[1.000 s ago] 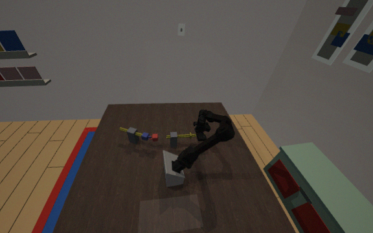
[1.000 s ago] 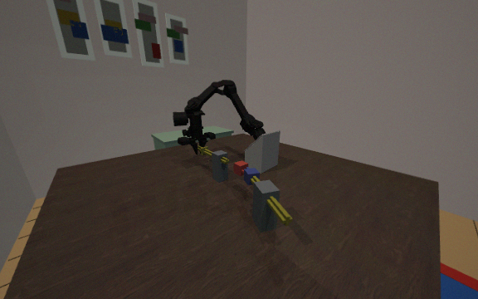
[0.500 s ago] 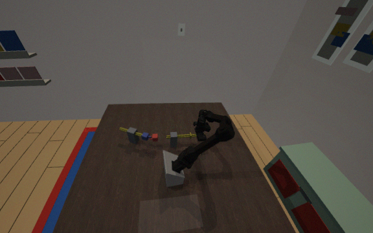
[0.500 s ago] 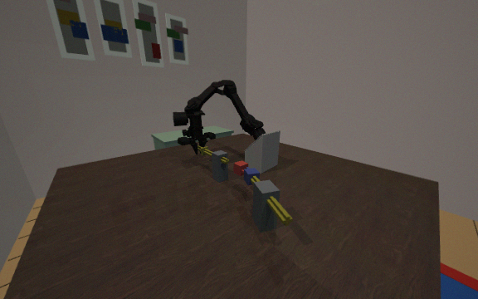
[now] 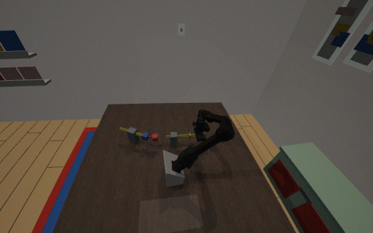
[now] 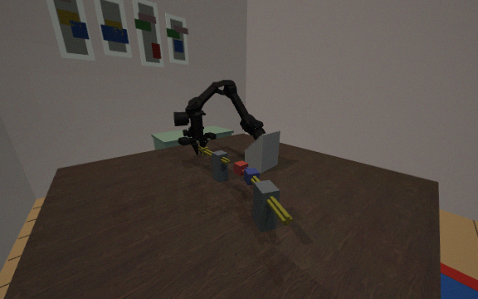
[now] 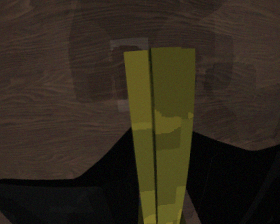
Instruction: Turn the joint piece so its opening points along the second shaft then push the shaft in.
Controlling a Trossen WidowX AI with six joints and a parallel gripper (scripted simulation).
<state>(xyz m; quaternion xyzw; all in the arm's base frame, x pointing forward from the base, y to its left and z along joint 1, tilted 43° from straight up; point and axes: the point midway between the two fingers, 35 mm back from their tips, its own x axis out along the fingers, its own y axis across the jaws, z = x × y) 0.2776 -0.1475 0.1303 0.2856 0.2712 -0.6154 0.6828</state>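
Jaws of the black parallel-jaw gripper [image 6: 197,150] stand nearly closed, clamped on the outer end of the thin yellow second shaft [image 5: 180,135], which we see running away from the camera in the wrist view [image 7: 160,143]. This shaft passes through its small grey sliding block [image 5: 173,139] on the dark wooden table [image 6: 139,232]. Beyond it lies the red square joint piece [image 5: 155,136], hinged beside a blue cube [image 5: 145,136] on the fixed yellow shaft [image 5: 125,129] and its grey block [image 5: 132,134]; shaft tip and joint appear apart. We judge the push pending. Should the opening sit off-axis, the tip could strike the rim and jam; a tilted grip could bind the shaft in its block.
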